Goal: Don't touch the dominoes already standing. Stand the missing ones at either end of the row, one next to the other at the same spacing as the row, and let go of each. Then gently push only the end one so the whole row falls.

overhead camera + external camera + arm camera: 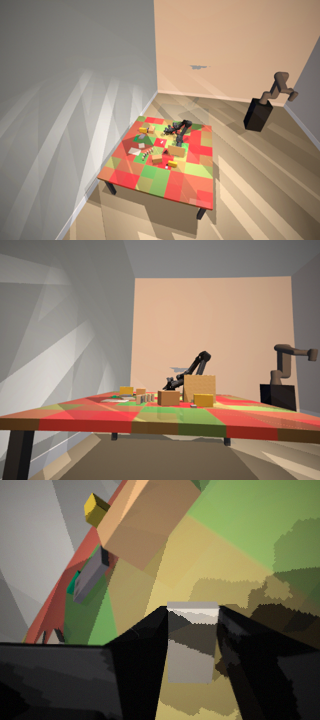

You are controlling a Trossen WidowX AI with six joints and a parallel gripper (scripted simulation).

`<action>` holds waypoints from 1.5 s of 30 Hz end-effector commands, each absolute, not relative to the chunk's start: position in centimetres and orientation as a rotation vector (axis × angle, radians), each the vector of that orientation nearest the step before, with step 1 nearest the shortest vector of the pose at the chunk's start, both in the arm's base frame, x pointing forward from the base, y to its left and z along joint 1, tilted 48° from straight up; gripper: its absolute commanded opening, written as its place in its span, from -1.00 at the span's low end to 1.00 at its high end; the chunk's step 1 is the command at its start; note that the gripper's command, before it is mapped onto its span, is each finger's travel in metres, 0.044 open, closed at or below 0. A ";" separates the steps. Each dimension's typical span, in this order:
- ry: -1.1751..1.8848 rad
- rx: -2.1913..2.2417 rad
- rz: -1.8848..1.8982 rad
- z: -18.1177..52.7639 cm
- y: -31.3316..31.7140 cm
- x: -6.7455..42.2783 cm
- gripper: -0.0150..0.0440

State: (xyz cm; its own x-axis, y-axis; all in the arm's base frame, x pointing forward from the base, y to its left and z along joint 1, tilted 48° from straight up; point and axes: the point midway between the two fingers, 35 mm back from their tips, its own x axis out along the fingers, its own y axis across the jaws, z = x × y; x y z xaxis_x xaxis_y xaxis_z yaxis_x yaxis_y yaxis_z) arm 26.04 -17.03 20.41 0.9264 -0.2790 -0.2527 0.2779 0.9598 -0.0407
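My gripper (164,132) (164,388) (191,614) is shut on a pale domino (190,662), held between the fingertips in the wrist view. The gripper is low over the back part of the table, behind the standing row. Several pale dominoes stand in a slanting row, with the near end domino (143,158) (138,399) at the left and the far end domino (152,149) (152,397) toward the middle. Another pale domino (161,142) lies flat on a red square between the row and the gripper. Whether the held domino touches the table cannot be told.
A tan box (156,158) (168,398) stands right of the row, near a tall tan panel (176,151) (199,388) and a yellow block (172,163) (203,400). At the back left are another yellow block (142,130) (95,511), a tan box (150,525) and a grey block (142,136) (91,577).
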 end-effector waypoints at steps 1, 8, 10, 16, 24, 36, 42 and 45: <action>0.192 -0.066 -0.261 20.9 -17.0 25.3 -0.13; 0.077 -0.204 -0.226 21.9 -16.7 23.6 -0.13; 0.049 -0.248 -0.216 22.1 -16.5 23.1 -0.13; -0.022 -0.391 -0.186 22.5 -15.6 21.5 -0.13; -0.083 -0.601 -0.143 22.3 -13.8 19.4 -0.13; -0.100 -0.840 -0.090 21.2 -11.3 17.4 -0.13; -0.100 -0.840 -0.090 21.2 -11.3 17.4 -0.13; -0.100 -0.840 -0.090 21.2 -11.3 17.4 -0.13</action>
